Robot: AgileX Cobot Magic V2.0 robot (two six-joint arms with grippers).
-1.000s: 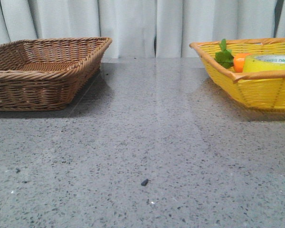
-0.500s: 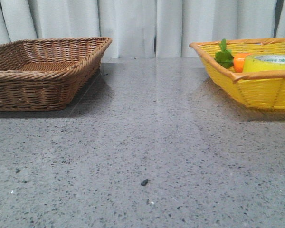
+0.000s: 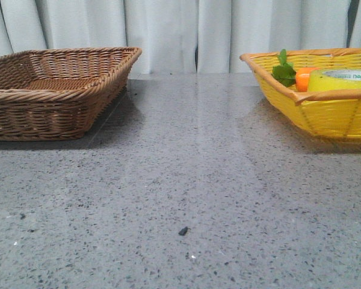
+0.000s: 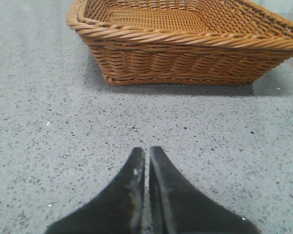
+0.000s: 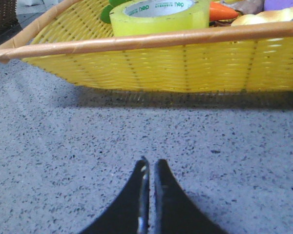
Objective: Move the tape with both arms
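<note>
**Tape sat in yellow basket as both grippers rested closed, empty**

The tape point(image 3: 344, 80) lay flat inside the yellow basket point(image 3: 325, 114) at approx. 2 o'clock on the grey speckled table point(image 3: 186, 180), front view. A carrot point(image 3: 302, 79) w/ green leaves point(image 3: 283, 70) sat just beside it, on its 9 o'clock side. The brown basket point(image 3: 54, 96) stood well apart at approx. 10 o'clock, w/ white curtains point(image 3: 168, 30) behind both. A small dark speck point(image 3: 183, 231) lay on the table at 6 o'clock, near the front edge. Neither arm showed in the front view.

In the right wrist view, the right gripper point(image 5: 149, 168) was pinched nearly together, only a hairline gap between its black fingers, holding nothing; it pointed at the yellow basket's near wall point(image 5: 151, 68), w/ the tape point(image 5: 158, 15) visible over the rim, green letters on its white core. The carrot point(image 5: 223, 11) showed behind the roll.

In the left wrist view, the left gripper point(image 4: 147, 156) was likewise pressed almost together and empty, low over the table point(image 4: 49, 122), aimed at the brown basket point(image 4: 185, 53), apart from it.
</note>
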